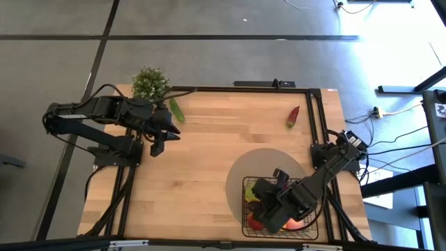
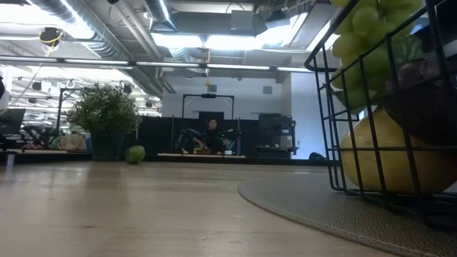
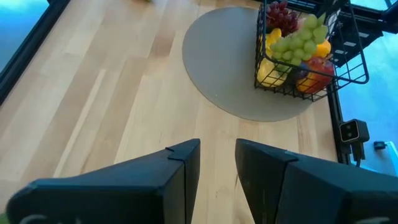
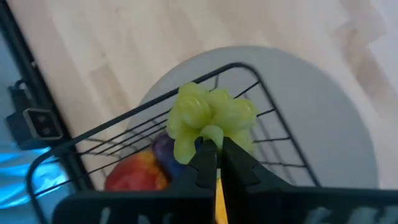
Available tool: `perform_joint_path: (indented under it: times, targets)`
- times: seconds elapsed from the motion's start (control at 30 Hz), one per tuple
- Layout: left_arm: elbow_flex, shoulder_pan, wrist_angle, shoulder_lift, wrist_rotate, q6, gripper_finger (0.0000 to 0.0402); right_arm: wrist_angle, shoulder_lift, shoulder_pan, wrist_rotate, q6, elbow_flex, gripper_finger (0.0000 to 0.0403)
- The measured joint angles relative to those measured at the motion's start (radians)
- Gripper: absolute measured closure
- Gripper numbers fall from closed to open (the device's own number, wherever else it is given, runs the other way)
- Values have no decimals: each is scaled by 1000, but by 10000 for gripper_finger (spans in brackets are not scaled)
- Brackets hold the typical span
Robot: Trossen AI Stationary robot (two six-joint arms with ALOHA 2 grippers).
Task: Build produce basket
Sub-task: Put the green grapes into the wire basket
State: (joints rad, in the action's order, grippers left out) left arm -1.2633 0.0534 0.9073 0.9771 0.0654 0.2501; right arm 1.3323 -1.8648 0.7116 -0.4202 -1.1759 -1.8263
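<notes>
Right gripper [image 4: 217, 163], pinching green grapes [image 4: 211, 118] over basket [image 4: 261, 84] (nearly full), should lower before releasing.

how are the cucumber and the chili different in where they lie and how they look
The cucumber is green and lies near the table's far left corner, beside the potted plant; the chili is red and lies toward the far right edge. The cucumber is close to the left gripper, while the chili has no gripper near it. Both lie flat on the bare wood, outside the basket.
</notes>
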Motion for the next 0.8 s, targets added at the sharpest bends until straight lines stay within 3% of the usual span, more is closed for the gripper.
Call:
perform_joint_path:
  times: [0.3,0.43,0.8]
  targets:
    - [0,-1,-1,0,0,0,311,-232,0,0,204,1,171,403]
    - [0,-1,-2,0,0,0,311,-304,0,-1,216,2,215,403]
    - [0,-1,-2,0,0,2,311,-297,0,-2,248,7,216,388]
